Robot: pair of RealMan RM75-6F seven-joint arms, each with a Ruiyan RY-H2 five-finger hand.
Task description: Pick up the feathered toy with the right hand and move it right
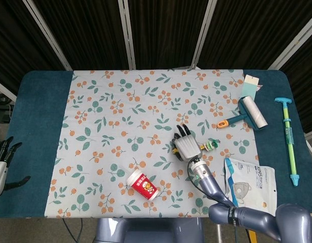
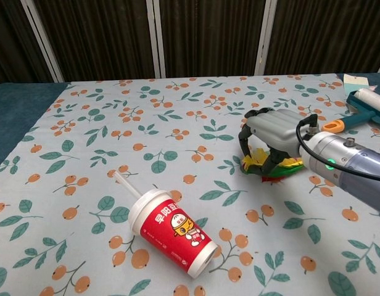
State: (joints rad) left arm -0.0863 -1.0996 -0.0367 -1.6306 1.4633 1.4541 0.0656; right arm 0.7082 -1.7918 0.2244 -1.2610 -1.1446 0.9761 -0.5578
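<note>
Right hand [image 2: 271, 132], smooth grey shell, is curling dark fingers [image 2: 245, 140] down around the feathered toy [image 2: 277, 168]; a firm grip is not clear. The toy's yellow, green and red plumes are lying fanned on the floral cloth of the table [image 2: 85, 154]. Left hand [image 1: 1, 161] is hanging spread off the table's edge.

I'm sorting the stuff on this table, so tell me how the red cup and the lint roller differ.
The red cup lies on its side on the floral cloth near the front edge; the lint roller lies at the far right, straddling the cloth's edge and the blue surface. The cup is red with a white lid and straw; the roller is white with a teal frame and an orange-tipped handle. Neither is touched by a hand.
</note>
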